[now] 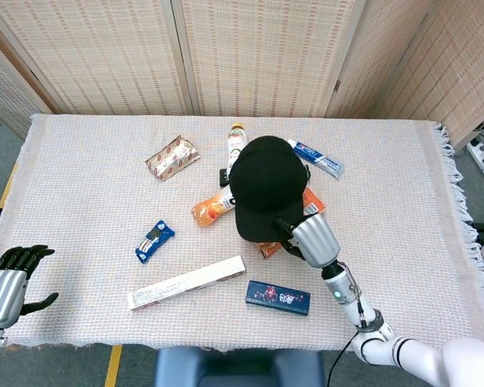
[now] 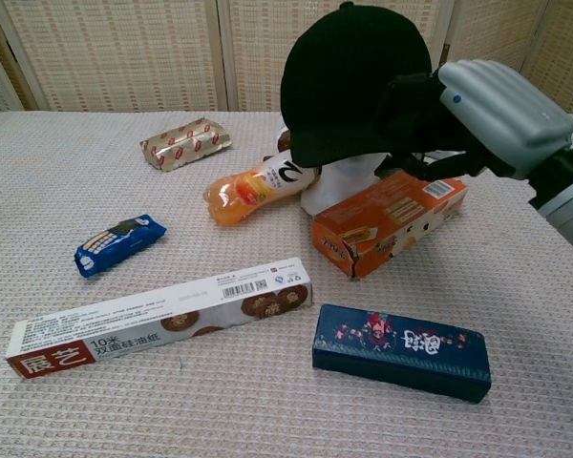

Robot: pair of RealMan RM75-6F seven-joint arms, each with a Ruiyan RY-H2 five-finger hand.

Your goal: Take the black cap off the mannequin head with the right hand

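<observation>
The black cap (image 1: pixel 262 193) (image 2: pixel 349 81) sits on the white mannequin head (image 2: pixel 342 191) at the table's middle, tilted slightly up at its brim. My right hand (image 1: pixel 309 238) (image 2: pixel 477 119) grips the brim from the right side, dark fingers (image 2: pixel 411 105) wrapped over the brim's edge. My left hand (image 1: pixel 6 284) hovers at the near left table edge, fingers apart, holding nothing; the chest view does not show it.
An orange box (image 2: pixel 390 221) lies under the right hand. Around the head lie a juice bottle (image 2: pixel 253 189), toothpaste tube (image 1: pixel 316 158), white bottle (image 1: pixel 237 143), foil packet (image 1: pixel 172 157), blue snack pack (image 2: pixel 118 242), long cookie box (image 2: pixel 162 315) and dark blue box (image 2: pixel 401 350).
</observation>
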